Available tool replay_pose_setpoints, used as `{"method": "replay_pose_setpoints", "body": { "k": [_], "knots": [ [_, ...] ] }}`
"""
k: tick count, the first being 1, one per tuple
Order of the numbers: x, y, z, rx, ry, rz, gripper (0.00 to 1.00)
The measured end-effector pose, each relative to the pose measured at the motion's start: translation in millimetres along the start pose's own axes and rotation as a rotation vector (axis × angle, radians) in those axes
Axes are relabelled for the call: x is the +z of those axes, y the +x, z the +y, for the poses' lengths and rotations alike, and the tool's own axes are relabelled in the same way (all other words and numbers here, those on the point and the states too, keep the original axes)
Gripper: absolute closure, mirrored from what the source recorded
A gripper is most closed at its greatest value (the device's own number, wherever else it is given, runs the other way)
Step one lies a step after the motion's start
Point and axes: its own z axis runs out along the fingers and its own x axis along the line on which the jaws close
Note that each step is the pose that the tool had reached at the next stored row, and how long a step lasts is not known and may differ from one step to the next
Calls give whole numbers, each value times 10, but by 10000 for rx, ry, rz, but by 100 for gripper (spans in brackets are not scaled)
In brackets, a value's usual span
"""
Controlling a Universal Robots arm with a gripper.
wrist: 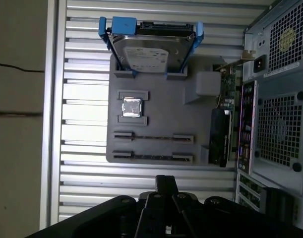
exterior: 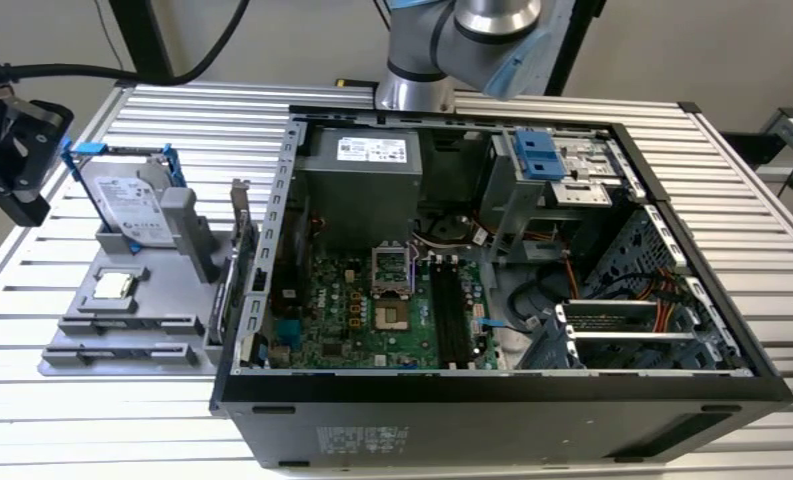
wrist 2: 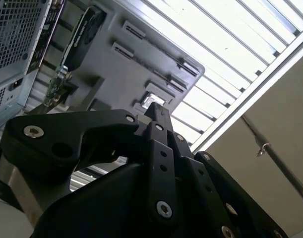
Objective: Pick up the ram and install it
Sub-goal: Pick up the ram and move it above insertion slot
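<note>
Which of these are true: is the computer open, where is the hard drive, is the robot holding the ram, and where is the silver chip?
1. The computer case lies open, with its motherboard in view. True.
2. The hard drive in its blue frame sits inside the case. False: it stands on the gray tray beside the case.
3. The gripper holds the ram. False: the gripper holds nothing, and the ram rests edge-on in a long holder on the tray.
4. The square silver processor chip lies on the tray. True.
</note>
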Motion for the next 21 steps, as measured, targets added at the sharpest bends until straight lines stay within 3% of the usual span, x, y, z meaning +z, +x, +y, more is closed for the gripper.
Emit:
{"method": "replay_pose_setpoints", "body": {
  "k": [21],
  "knots": [
    [-1,0,0,-834,-11,41,100]
  ]
}}
